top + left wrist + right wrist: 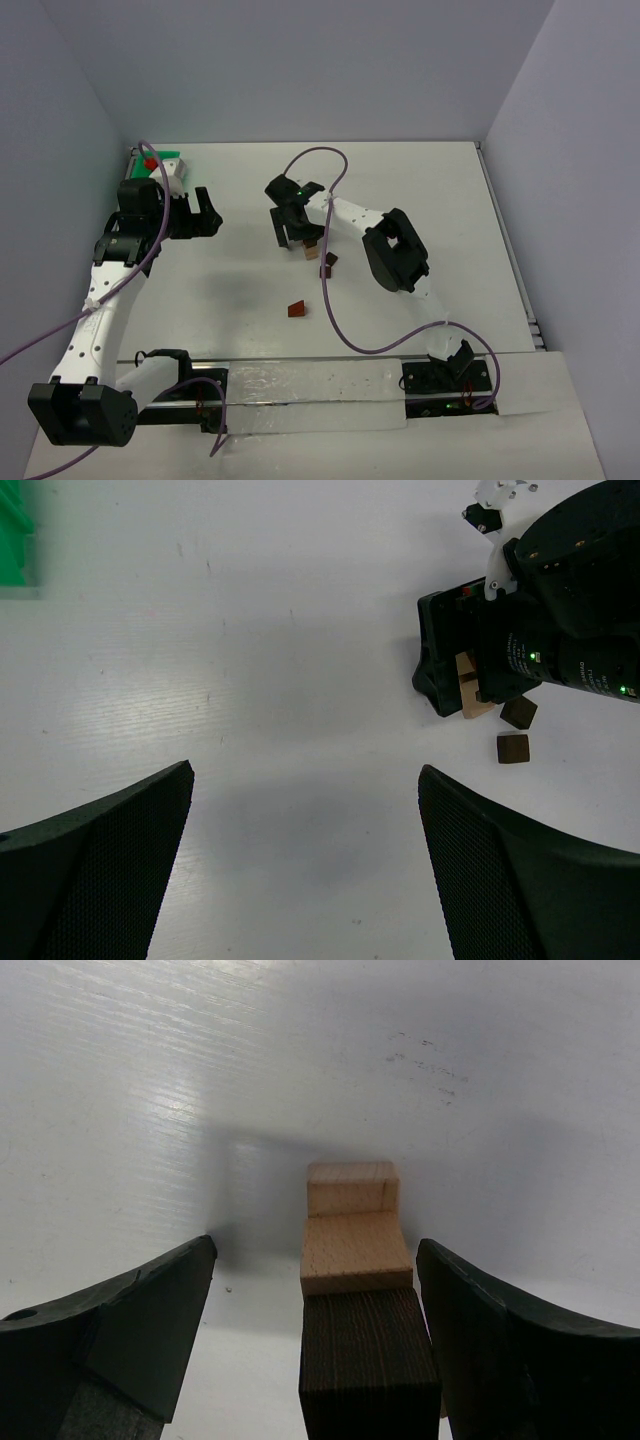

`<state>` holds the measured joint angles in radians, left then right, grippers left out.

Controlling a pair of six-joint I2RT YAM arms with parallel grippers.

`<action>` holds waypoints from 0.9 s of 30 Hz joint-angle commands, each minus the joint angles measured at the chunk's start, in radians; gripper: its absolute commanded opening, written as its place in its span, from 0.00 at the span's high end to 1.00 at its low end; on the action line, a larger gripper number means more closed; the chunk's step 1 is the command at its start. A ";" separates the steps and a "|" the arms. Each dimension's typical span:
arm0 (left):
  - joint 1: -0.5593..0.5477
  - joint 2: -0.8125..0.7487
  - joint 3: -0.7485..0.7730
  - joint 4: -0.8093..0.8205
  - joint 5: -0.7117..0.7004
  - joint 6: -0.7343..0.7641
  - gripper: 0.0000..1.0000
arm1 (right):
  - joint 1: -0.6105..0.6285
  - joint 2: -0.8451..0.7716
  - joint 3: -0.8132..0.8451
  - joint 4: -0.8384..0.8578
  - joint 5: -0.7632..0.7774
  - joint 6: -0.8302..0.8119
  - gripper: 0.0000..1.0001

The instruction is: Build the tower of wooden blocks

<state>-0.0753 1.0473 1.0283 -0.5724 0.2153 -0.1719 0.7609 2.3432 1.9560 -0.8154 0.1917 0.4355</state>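
The wood block tower (pixel 355 1250) stands between my right gripper's (pixel 315 1250) fingers: light tan blocks stacked, with a dark brown block (pixel 368 1365) on top. The jaws stand apart, with a clear gap on the left and the right finger (pixel 520 1340) close beside the dark block. In the top view the right gripper (pixel 297 238) hangs over the tower (pixel 310 252) at mid-table. Two loose dark brown blocks (pixel 327 263) lie just right of it, and a reddish-brown wedge (pixel 298 309) lies nearer the bases. My left gripper (pixel 208 213) is open and empty, well to the left.
A green tray (pixel 165 165) sits at the far left corner behind the left arm. The left wrist view shows bare table between the left gripper (pixel 305 772) fingers, with the right gripper (pixel 520 650), tan blocks (pixel 467 685) and a dark block (pixel 513 748) ahead.
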 commanded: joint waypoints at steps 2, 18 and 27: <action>0.008 -0.011 0.002 0.030 0.018 0.008 0.01 | -0.015 -0.012 -0.012 -0.036 0.022 -0.016 0.10; 0.009 -0.020 -0.005 0.028 0.018 0.009 0.01 | -0.015 -0.067 -0.026 -0.038 0.009 -0.031 0.09; 0.009 -0.020 -0.005 0.029 0.019 0.009 0.01 | -0.015 -0.123 -0.035 -0.053 0.007 -0.043 0.09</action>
<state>-0.0751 1.0473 1.0214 -0.5728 0.2159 -0.1719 0.7540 2.3177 1.9330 -0.8422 0.1900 0.4030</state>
